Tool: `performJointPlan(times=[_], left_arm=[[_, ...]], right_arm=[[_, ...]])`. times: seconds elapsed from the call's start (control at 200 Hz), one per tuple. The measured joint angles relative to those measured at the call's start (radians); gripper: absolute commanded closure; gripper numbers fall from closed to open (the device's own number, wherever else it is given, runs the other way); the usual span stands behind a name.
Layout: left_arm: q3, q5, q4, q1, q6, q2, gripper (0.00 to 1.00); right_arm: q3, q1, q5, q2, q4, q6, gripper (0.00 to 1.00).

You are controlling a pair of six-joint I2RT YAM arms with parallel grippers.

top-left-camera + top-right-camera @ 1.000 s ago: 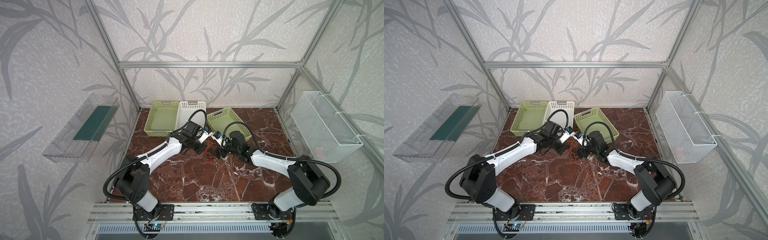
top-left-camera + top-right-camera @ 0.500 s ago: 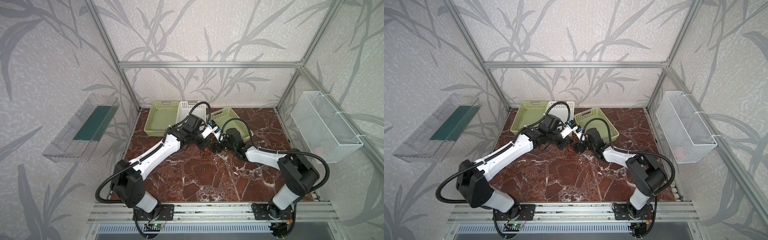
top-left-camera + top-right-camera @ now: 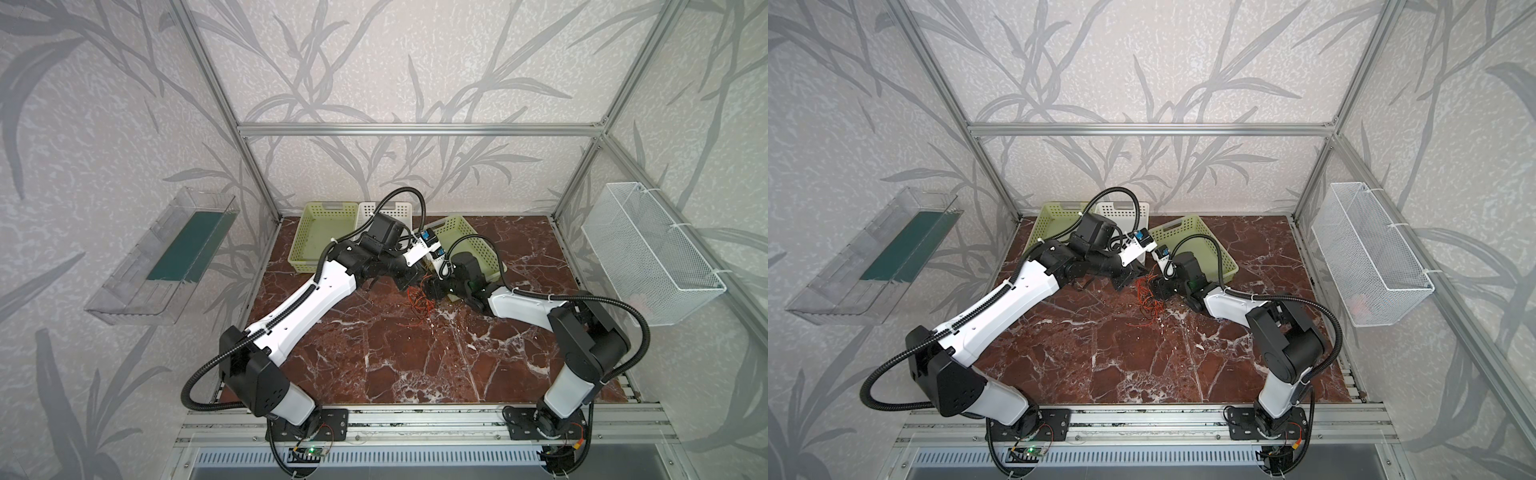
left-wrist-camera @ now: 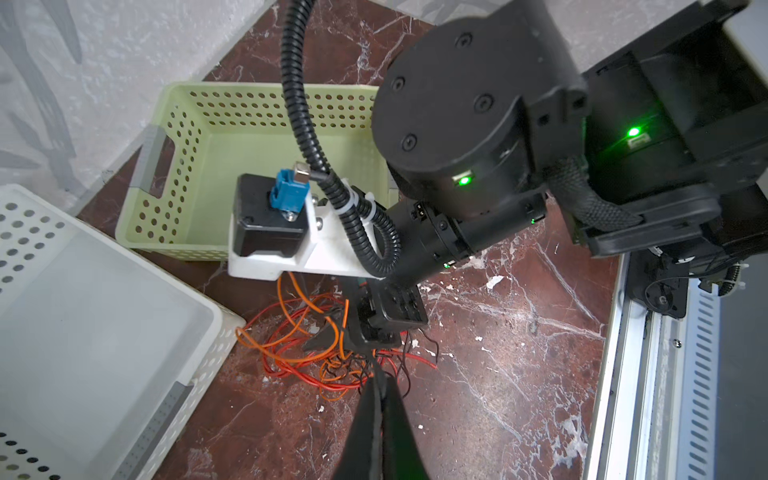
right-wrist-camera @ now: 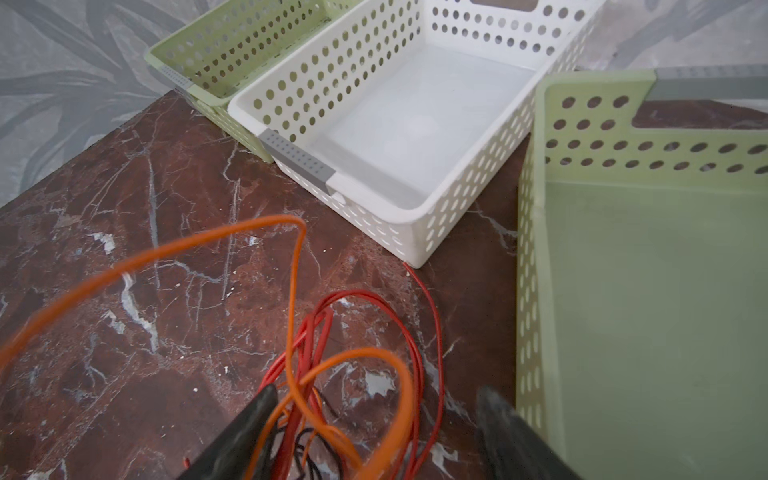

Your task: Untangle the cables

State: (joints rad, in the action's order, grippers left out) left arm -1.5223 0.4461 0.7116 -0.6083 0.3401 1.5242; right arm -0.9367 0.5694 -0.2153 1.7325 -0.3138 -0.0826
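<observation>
Top views: the cables (image 3: 417, 301) (image 3: 1148, 300) lie in one tangle on the table (image 3: 415, 365), near its middle and a little toward 12 o'clock. They are just short of the baskets at 11 to 1 o'clock. We make out orange and red strands only. The black ones are lost against the dark marble.

The left gripper (image 3: 406, 282) points toward the tangle from 10 o'clock and the right gripper (image 3: 434, 289) from 3 o'clock. From above, wrists and camera mounts cover both sets of fingers. The left arm hides most of the white basket (image 3: 386, 208).

Left wrist view: the left gripper (image 4: 377, 375) is clenched, fingers pressed flat together, tip well above the tangle. Whether a strand is pinched, we cannot tell.

Right wrist view: the right gripper (image 5: 376, 390) stands released, fingers well apart and cut off by the frame edge.
- Orange and red loops (image 5: 332, 374) pass between the fingers; none is clamped.
- One orange loop rises close to the lens and is blurred.
- A red strand runs to the near corner of the white basket (image 5: 353, 70).
- The right green basket (image 5: 623, 291) sits just beside the gripper.
- The left green basket (image 5: 216, 54) is partly hidden behind the white one.
</observation>
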Motion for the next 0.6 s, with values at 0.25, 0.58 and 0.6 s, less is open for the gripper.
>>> performJointPlan(times=[0.25, 0.58, 0.6], left_arm=[[-0.099, 0.009, 0.024, 0.051, 0.006, -0.018, 1.00], [-0.208, 0.041, 0.030, 0.103, 0.004, -0.024, 1.00], [-0.213, 0.044, 0.029, 0.105, 0.003, -0.024, 1.00]], right_arm=[[-0.042, -0.011, 0.014, 0.036, 0.058, 0.002, 0.27], [-0.077, -0.008, 0.058, 0.058, 0.114, 0.008, 0.25], [-0.077, -0.009, 0.058, 0.058, 0.118, 0.008, 0.24]])
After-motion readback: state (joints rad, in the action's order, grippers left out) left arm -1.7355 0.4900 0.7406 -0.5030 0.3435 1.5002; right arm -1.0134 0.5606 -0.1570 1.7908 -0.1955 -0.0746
